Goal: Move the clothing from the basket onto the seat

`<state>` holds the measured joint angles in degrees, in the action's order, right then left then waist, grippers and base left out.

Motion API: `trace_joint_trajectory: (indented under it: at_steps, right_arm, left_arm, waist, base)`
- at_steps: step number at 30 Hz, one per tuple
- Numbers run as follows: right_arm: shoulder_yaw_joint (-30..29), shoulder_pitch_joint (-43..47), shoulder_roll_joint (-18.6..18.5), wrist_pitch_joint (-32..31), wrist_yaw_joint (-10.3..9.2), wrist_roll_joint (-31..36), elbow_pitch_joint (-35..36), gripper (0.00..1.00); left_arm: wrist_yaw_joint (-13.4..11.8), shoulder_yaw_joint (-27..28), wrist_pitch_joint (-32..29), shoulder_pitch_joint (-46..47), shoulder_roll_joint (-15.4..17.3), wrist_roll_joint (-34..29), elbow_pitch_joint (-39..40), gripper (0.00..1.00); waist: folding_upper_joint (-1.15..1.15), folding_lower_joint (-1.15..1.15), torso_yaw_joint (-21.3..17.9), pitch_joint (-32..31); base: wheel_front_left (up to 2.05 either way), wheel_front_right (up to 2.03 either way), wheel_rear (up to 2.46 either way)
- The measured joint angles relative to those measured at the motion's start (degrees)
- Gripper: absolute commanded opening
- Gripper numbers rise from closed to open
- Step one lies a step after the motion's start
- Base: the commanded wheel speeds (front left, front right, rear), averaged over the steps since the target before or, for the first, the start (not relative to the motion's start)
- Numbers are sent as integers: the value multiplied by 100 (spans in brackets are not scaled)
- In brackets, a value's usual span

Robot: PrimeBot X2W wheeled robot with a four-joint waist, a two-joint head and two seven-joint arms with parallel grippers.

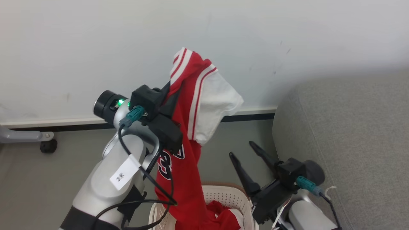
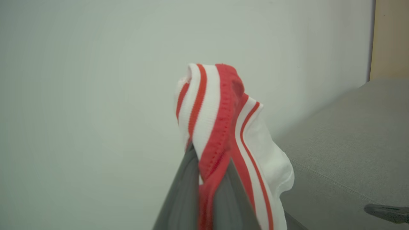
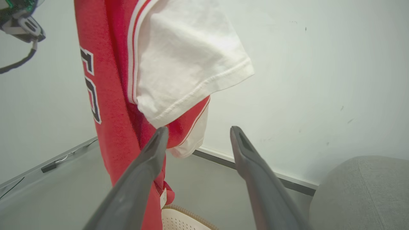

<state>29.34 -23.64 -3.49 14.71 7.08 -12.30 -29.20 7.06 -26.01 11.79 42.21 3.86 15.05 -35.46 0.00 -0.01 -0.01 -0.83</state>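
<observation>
My left gripper (image 1: 167,89) is raised high before the wall, shut on the striped trim of a red jersey (image 1: 182,179) with a white sleeve and black-and-white lettering. In the left wrist view its fingers (image 2: 199,153) pinch the red-and-white trim (image 2: 220,105). The jersey hangs straight down, its lower end reaching into the cream basket (image 1: 223,195), where more red cloth (image 1: 223,218) lies. My right gripper (image 1: 240,149) stands open and empty above the basket's right side, beside the hanging jersey (image 3: 108,95). The grey seat (image 1: 351,143) fills the right.
A pale wall with a dark baseboard stands behind. A grey frame leg with a black caster (image 1: 48,145) rests on the floor at far left. The basket's rim (image 3: 179,222) lies just under my right fingers, with the seat's rounded edge (image 3: 361,191) close to the right.
</observation>
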Motion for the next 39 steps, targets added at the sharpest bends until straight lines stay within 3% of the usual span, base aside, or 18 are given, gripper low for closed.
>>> trace_joint_trajectory:
  at_steps: [12, 27, 36, 37, 38, 39]
  right_arm:
    - [1429, -245, -4, 0, 0, -886, 109, 100]
    - [2282, -1095, -7, 1, 0, -1413, -686, 100]
    - [2695, -1334, -8, 0, -53, -1890, -937, 100]
    - [2728, -1350, -8, 0, -54, -1954, -956, 50]
    - [2759, -1351, -8, 0, -54, -2006, -971, 16]
    - [2786, -1350, -8, 0, -54, -2028, -989, 0]
  left_arm:
    - [0, -325, -369, 318, -142, 16, -87, 0]
    - [-5, -920, -600, 413, -174, 423, 245, 0]
    - [-159, -1330, -625, 442, -177, 845, 567, 0]
    - [-163, -1344, -646, 443, -176, 902, 587, 0]
    - [-180, -1346, -649, 443, -177, 928, 590, 0]
    - [-203, -1339, -650, 443, -176, 944, 580, 0]
  waist:
    - [1, 1, 199, -320]
    - [1, 1, 349, -266]
    - [1, 1, 410, -209]
    - [1, 1, 415, -202]
    - [1, 1, 419, -195]
    - [1, 1, 421, -188]
  base:
    - [0, 0, 0]
    - [0, 0, 0]
    - [0, 0, 0]
    - [0, 0, 0]
    - [0, 0, 0]
    - [0, 0, 0]
